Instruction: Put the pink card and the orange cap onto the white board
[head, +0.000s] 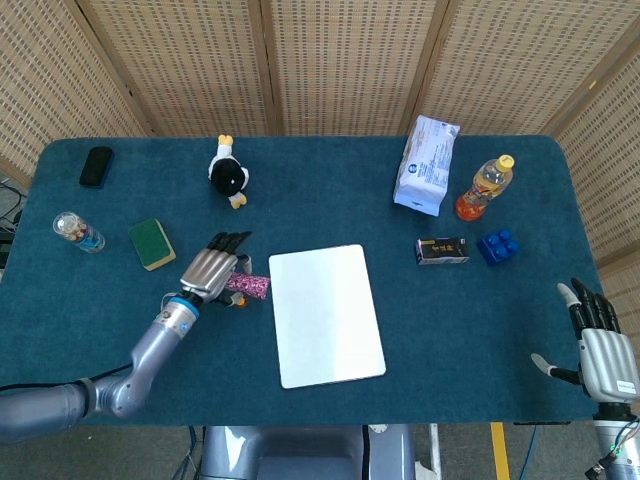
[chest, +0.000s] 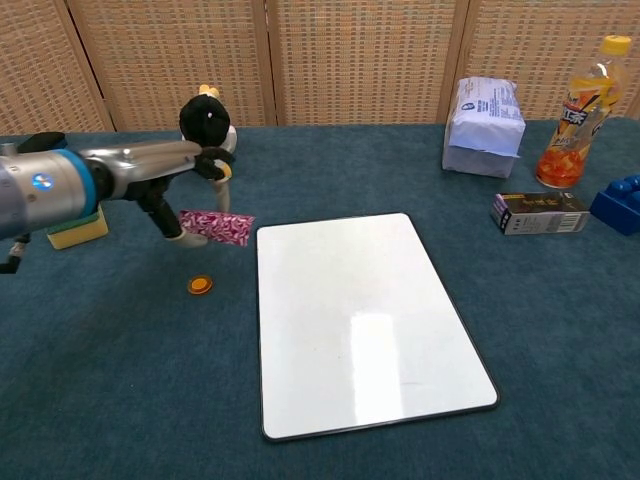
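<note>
**Pink card held off the table, beside the board's left edge**

Over the table in the head view: left hand (head: 212, 270) holds the pink card (head: 249, 286), fingers extended toward 1 o'clock, card sticking out from under them. Card end sits just beside the left edge of the white board (head: 325, 314), around the board's 10 o'clock corner; overlap can't be told. Orange cap mostly hidden under the hand from this angle. Right hand (head: 600, 345) at the table's 4 o'clock corner, fingers spread and upright, nothing in it. Elsewhere: green sponge (head: 152, 243) at 9 o'clock of the left hand, penguin toy (head: 230, 176) at 12, small jar (head: 77, 232) and black case (head: 96, 165) far left. Tissue pack (head: 426, 165), juice bottle (head: 485, 188), dark box (head: 442, 250), blue brick (head: 498, 244) at the right end.

Chest view: left hand (chest: 175, 175) pinches the pink card (chest: 216, 227) between thumb below and fingers above; card clear of the cloth, tilted, lower end near the white board (chest: 360, 320) top-left corner, not on it. Orange cap (chest: 200, 285) flat on the cloth at 6 o'clock of the card, apart from the hand, left of the board. Right hand out of this view.
</note>
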